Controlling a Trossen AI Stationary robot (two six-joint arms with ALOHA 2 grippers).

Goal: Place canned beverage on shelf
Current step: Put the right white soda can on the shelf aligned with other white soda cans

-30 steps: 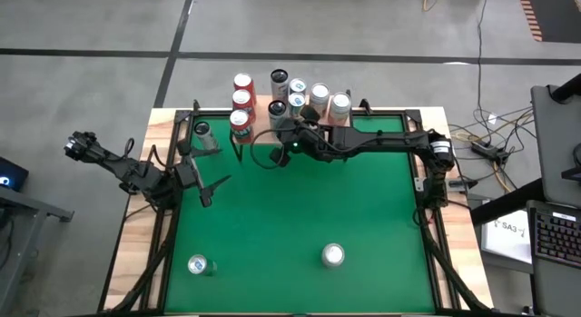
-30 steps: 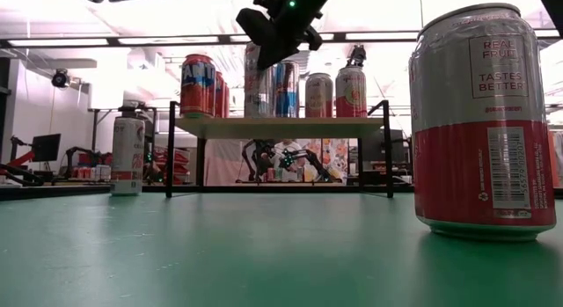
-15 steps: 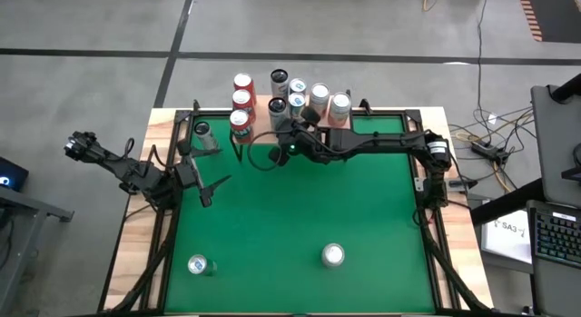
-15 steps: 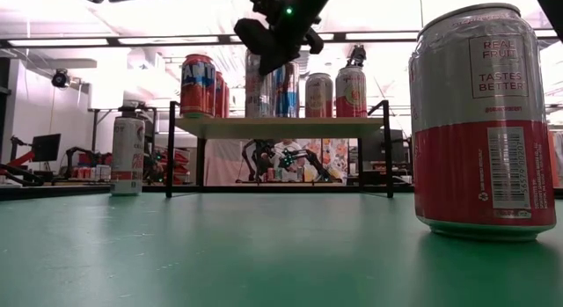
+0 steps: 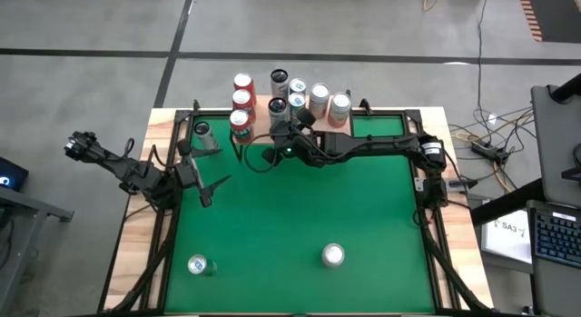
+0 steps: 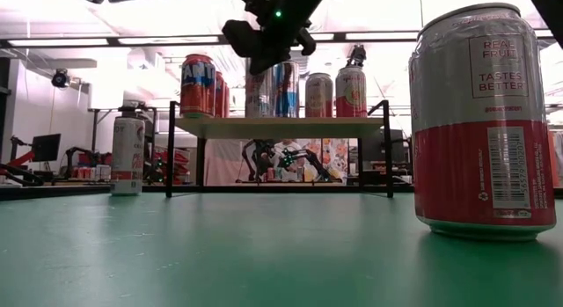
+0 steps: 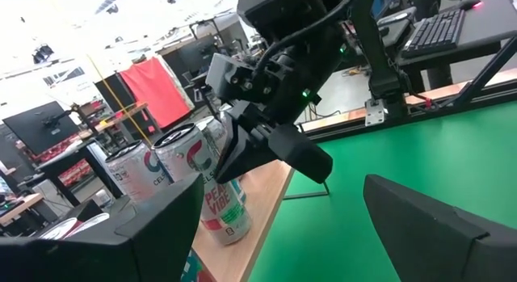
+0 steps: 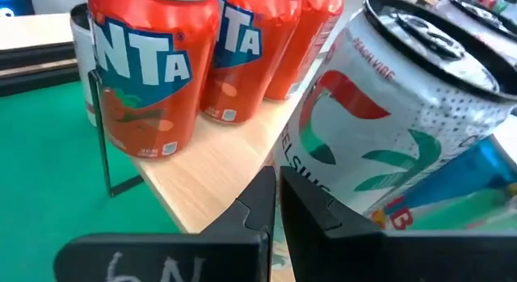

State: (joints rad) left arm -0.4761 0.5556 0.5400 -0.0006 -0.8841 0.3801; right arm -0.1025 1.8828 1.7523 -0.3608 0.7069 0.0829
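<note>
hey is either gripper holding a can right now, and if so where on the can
Neither holds anything. The right gripper is shut with nothing between its fingers, just in front of the shelf. The left gripper waits open at the table's left side.

One shelf (image 5: 354, 123) stands at the far edge of the table (image 5: 300, 217) and carries nine cans: three orange cans (image 5: 242, 101) in a row and six others. Three more cans stand on the green surface: a dark-topped can (image 5: 202, 131) beside the shelf and two silver-topped cans (image 5: 333, 255) near the front. Two arms work over the table.
</note>
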